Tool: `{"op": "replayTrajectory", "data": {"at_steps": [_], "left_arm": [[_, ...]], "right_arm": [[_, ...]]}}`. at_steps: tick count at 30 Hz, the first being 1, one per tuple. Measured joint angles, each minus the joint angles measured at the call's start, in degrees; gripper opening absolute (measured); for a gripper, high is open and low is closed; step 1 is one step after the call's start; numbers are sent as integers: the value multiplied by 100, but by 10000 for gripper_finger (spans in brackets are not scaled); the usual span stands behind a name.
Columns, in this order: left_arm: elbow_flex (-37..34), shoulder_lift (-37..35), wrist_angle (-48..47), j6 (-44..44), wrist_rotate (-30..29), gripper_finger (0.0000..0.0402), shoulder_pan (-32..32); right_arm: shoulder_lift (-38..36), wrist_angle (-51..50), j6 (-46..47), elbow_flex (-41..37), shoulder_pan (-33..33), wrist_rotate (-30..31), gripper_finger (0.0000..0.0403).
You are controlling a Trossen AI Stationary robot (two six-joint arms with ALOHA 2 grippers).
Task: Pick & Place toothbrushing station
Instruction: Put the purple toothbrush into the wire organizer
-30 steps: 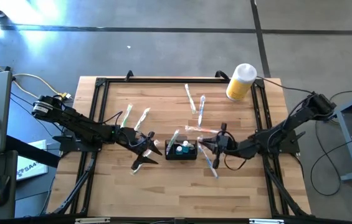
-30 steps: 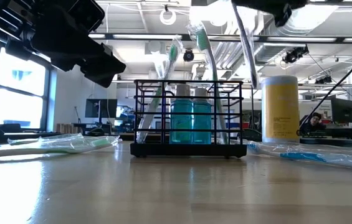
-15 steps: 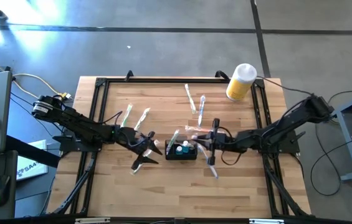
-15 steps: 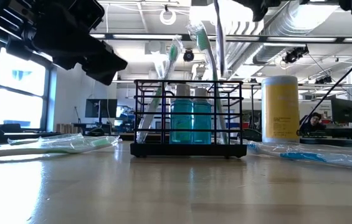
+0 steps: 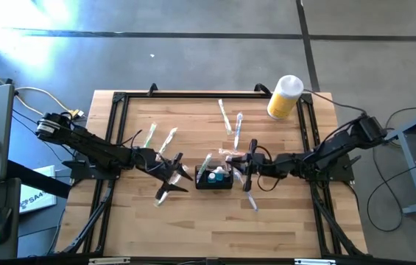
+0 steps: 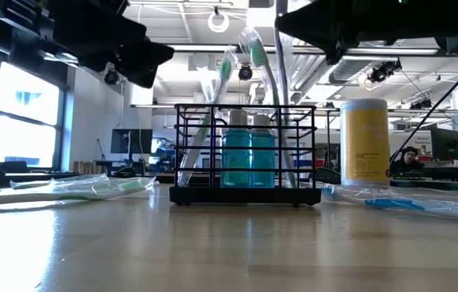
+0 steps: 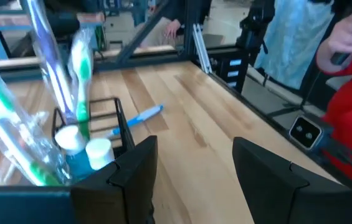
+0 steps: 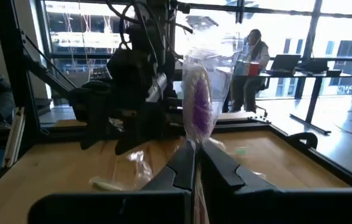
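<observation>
- No brand name or label can be read on anything on your table; the yellow cylinder (image 5: 284,98) with its white cap shows only print too small to read in the low view.
- Your toothbrushing station (image 5: 214,179) is a small boxy caddy of thin black wire mesh, standing upright near the middle of the wooden table (image 5: 193,228), between the two grippers.
- Inside it you can see two translucent blue bottles (image 6: 250,159) with pale caps and a few green-headed toothbrushes (image 6: 254,57) in clear wrappers that lean and stand taller than the mesh.
- Your right gripper (image 5: 249,163) is just beside the caddy's right end, its fingers pinched tight on a purple-bristled toothbrush (image 8: 196,110) in clear crinkled plastic; the brush stands upright above the fingers in the right wrist view.
- Your left gripper (image 5: 171,179) hovers just left of the caddy with its two dark fingers (image 7: 135,168) spread apart and nothing between them.
- More wrapped toothbrushes (image 5: 226,118) lie flat and scattered on the planks, one with a blue handle (image 7: 141,116).
- The table top is pale butcher-block wood with visible grain, framed by black metal rails (image 5: 193,95).
</observation>
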Motion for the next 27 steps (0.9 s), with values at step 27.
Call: {"op": "replayTrajectory", "data": {"at_steps": [27], "left_arm": [[-2, 8, -307, -1024, -528, 204, -40]], "right_arm": [[1576, 1759, 76, -223, -111, 140, 4]]}}
